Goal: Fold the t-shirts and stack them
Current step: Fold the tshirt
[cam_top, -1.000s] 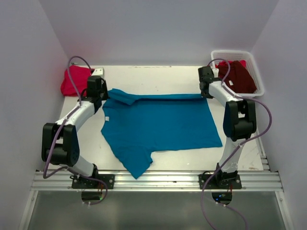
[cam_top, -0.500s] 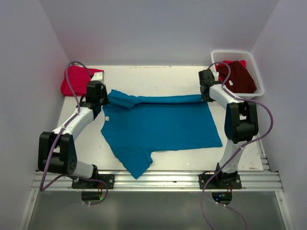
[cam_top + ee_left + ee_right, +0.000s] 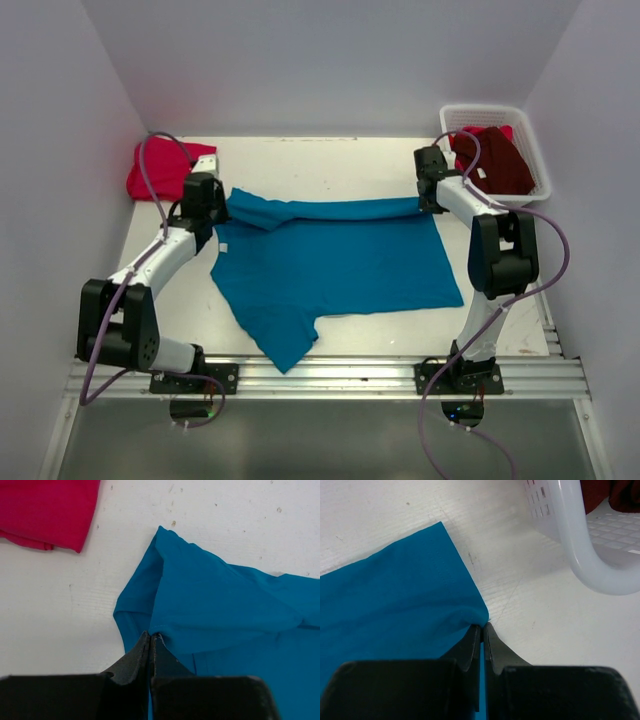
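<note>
The left gripper (image 3: 150, 636) is clenched on a doubled edge of the teal shirt (image 3: 340, 265), at its far-left corner by the sleeve. The right gripper (image 3: 482, 626) is pinched tight on the far-right corner of the same shirt, with cloth bunched just ahead of the tips. Between the two grips, the far edge forms a narrow folded band lying over the shirt's body. The rest of the shirt lies flat on the table (image 3: 330, 160), with one sleeve pointing to the near edge.

Over the last second both grippers have crept a little toward the near side, taking that edge with them. The left arm's elbow has dropped lower and further out. The band is now slightly slacker and overlaps the body a little more. I judge that the first lengthwise fold has only just begun and most of the travel is still ahead.

The red shirt (image 3: 158, 168) lies folded at the far-left corner, near the left gripper but not touching the teal one. The maroon shirt (image 3: 497, 160) is heaped in the basket (image 3: 495, 108) at far right, not yet handled. So one shirt is folded, one is part-folded, and none are stacked yet.
</note>
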Action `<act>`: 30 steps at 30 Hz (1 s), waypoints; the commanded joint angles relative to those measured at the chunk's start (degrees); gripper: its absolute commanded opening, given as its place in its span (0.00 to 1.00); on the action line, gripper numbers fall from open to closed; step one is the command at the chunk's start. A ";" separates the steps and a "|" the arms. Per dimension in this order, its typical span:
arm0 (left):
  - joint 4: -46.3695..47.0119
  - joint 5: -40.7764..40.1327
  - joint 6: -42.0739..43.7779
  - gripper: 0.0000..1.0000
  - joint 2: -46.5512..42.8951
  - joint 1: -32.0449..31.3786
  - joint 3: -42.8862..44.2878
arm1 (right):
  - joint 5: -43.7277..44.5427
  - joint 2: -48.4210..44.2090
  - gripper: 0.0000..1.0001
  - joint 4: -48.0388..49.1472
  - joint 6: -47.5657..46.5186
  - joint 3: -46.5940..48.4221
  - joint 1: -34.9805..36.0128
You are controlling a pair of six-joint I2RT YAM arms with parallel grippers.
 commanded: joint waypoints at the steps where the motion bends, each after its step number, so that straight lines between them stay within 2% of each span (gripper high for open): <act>1: 0.89 -1.51 -1.76 0.00 -2.57 -0.23 -0.86 | -0.17 -2.04 0.00 0.19 1.21 -0.44 0.04; 20: -2.89 -0.28 -3.78 0.00 -8.63 -0.67 -3.93 | -0.61 -2.84 0.00 0.10 1.21 -1.24 0.04; 27: -2.02 0.33 -5.53 0.00 -7.23 -0.75 -5.61 | -1.14 -2.49 0.00 -0.08 1.29 -1.15 0.21; 28: -1.93 0.25 -5.97 0.00 -7.14 -0.84 -5.70 | -1.05 -2.40 0.02 -0.43 1.38 -0.97 0.30; 29: -2.10 0.16 -6.24 0.05 -6.97 -0.84 -5.52 | -0.97 -2.40 0.13 -0.61 1.47 -0.71 0.30; 30: -2.63 -0.28 -7.02 0.23 -6.96 -0.84 -5.35 | -1.05 -2.48 0.42 -0.52 1.47 -0.71 0.21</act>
